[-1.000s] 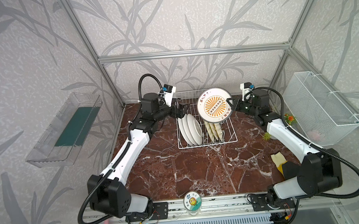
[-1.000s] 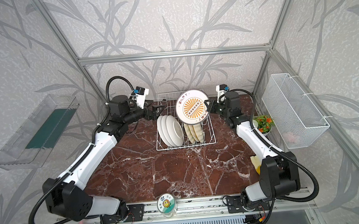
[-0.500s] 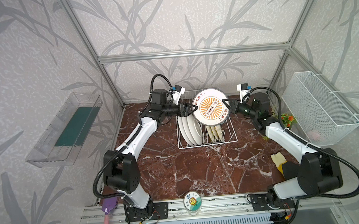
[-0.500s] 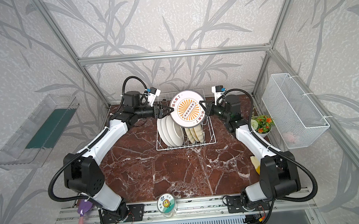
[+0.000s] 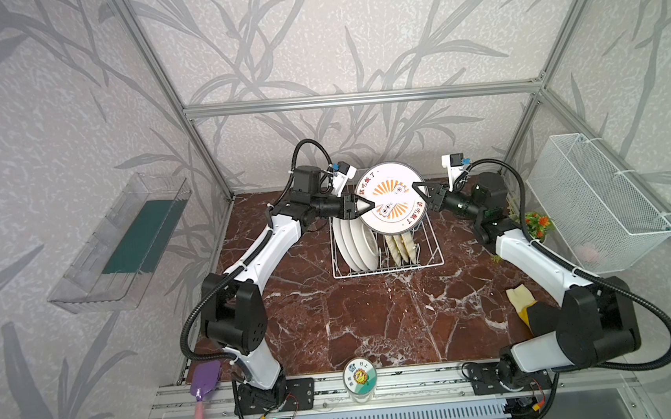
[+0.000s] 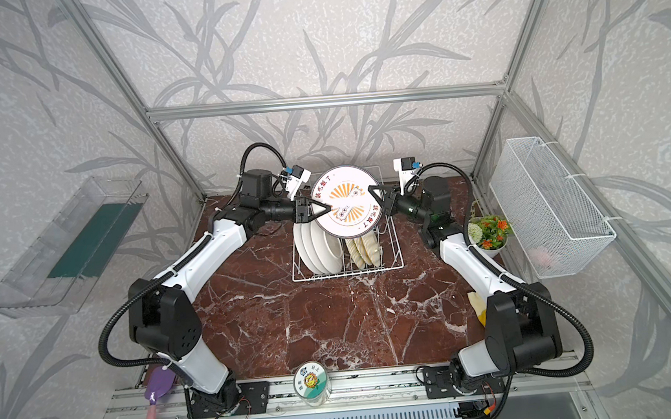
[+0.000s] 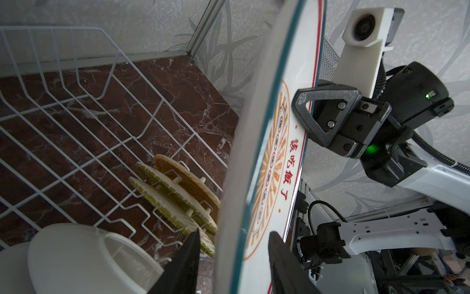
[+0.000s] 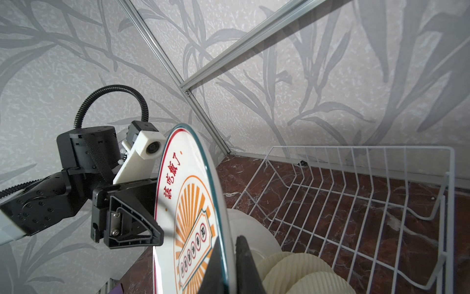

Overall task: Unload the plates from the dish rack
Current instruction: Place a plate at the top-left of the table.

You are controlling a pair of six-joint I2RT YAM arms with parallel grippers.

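Swinging in from beside the rack, the left gripper has reached the left rim of the sunburst plate, which has barely shifted. Its jaws stand parted astride that rim. The left wrist view shows one finger behind the plate with a sliver of gap, and the other in front of the printed face. The right gripper is clamped on the opposite rim and holds the plate on edge above the dish rack.

Just below the left gripper, three white plates stand on edge in the rack's left half. Three woven plates stand beside them under the held plate's lower rim. In both top views the held plate hides the rack's back wires.

The rack sits at the back of the marble tabletop. A flower pot stands close to the right forearm, and a yellow thing lies partly hidden by that arm's elbow. A white mesh basket hangs on the right wall and a clear tray on the left wall. A jar with a sunflower lid and a purple scoop lie at the front rail, well apart from the rack.
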